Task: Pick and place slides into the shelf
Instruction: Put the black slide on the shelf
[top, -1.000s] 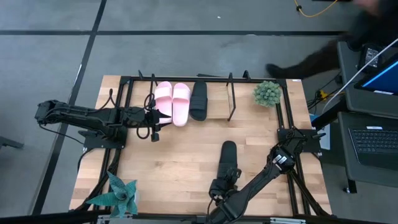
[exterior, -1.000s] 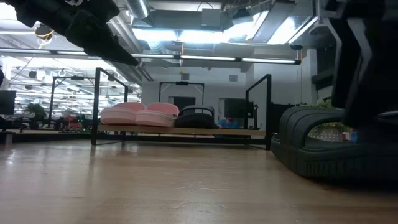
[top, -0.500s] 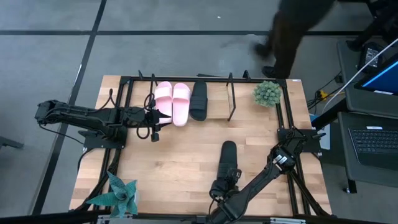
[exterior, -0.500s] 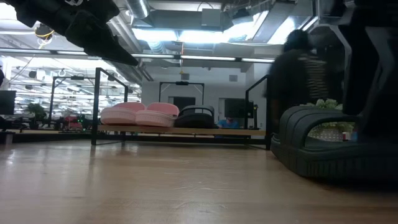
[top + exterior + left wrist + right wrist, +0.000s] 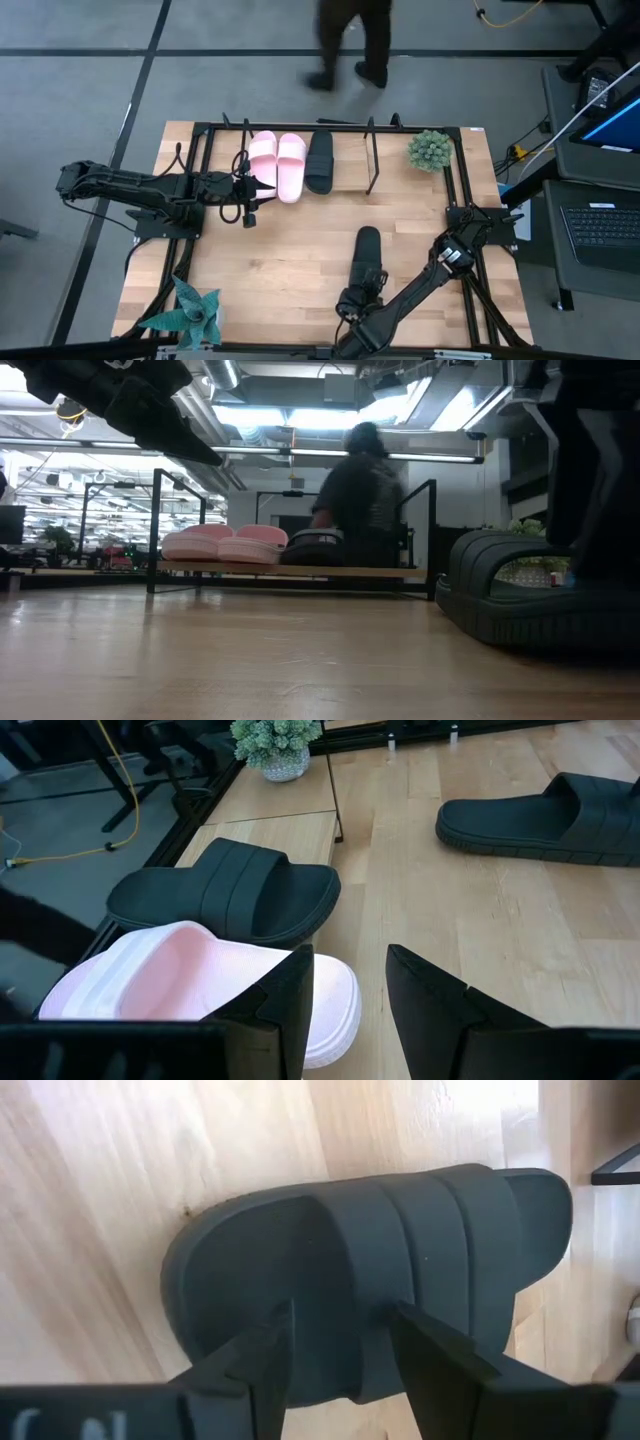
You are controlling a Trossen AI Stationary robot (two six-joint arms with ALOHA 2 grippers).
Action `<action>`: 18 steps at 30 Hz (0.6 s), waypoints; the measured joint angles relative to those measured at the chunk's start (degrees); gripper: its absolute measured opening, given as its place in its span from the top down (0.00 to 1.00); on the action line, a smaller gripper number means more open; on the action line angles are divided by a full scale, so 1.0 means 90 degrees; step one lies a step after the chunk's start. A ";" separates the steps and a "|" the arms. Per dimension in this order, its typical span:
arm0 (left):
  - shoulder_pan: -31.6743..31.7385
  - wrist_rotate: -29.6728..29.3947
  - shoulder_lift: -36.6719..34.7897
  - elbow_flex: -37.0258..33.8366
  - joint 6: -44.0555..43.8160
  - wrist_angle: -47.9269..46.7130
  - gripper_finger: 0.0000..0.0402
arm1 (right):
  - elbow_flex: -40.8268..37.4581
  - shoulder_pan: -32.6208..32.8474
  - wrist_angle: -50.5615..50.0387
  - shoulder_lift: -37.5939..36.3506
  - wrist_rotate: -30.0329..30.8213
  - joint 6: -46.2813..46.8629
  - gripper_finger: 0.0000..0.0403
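Observation:
Two pale pink slides (image 5: 277, 164) and one black slide (image 5: 319, 160) lie side by side on the board of the shelf (image 5: 372, 160), a black rod rack at the table's far edge. The other black slide (image 5: 366, 255) lies sole down on the table, nearer the front. My right gripper (image 5: 340, 1370) is open and hangs over that slide's strap, pointing down. My left gripper (image 5: 345, 1010) is open and level at the shelf's left end, just beside the nearer pink slide (image 5: 190, 980). My right gripper's open fingers (image 5: 265, 1365) stand over the strap of the black slide on the table, coming from above. I cannot tell whether they touch it. The slide lies flat on the wood.
A small potted plant (image 5: 430, 150) stands at the table's far right corner and a blue-green spiky plant (image 5: 192, 310) at the near left. The shelf has free board to the right of its black slide. A person (image 5: 350, 35) walks past beyond the far edge.
Both arms have kept still. A person beyond the table's far edge has walked from the right toward the left, passing behind the shelf in the low view.

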 joint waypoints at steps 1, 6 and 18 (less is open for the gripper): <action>0.0000 0.0001 0.0000 0.0000 -0.0001 0.0000 0.70 | 0.0000 -0.0020 0.0001 0.0000 -0.0001 0.0013 0.58; 0.0001 -0.0001 0.0000 0.0000 -0.0001 0.0000 0.70 | 0.0000 -0.0116 -0.0002 -0.0004 -0.0002 -0.0029 0.58; 0.0001 -0.0001 0.0000 0.0000 0.0002 -0.0323 0.70 | -0.0221 -0.0165 -0.0002 -0.0013 0.0027 -0.0205 0.58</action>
